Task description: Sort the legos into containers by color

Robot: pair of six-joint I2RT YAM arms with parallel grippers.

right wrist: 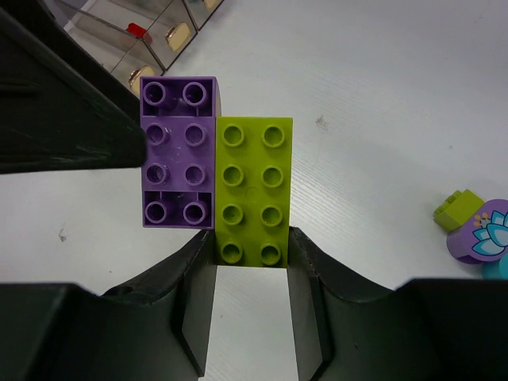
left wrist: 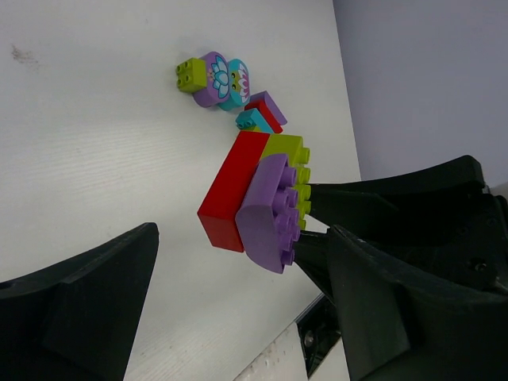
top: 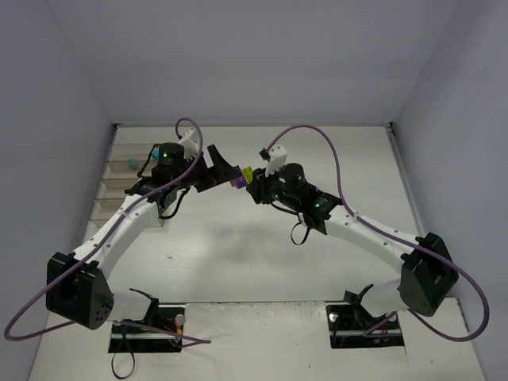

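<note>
My right gripper [right wrist: 252, 242] is shut on a lime green lego [right wrist: 254, 186] and holds it above the table. A purple lego [right wrist: 178, 151] is stuck to the lime one's side, and the left wrist view shows a red lego [left wrist: 230, 190] joined to the same clump. My left gripper [left wrist: 240, 232] is open, with its fingers [right wrist: 63, 103] on either side of the clump near the purple lego [left wrist: 270, 214]. From above, both grippers [top: 222, 171] [top: 252, 184] meet at mid-table. The containers [top: 119, 186] stand at the left edge.
Loose legos lie on the table: a small lime one [left wrist: 190, 75], a round purple one [left wrist: 213, 78], a cyan one [left wrist: 236, 83] and a cyan, red and purple pile [left wrist: 260, 115]. One container holds a red lego [right wrist: 137, 32], another a cyan one [top: 131, 164].
</note>
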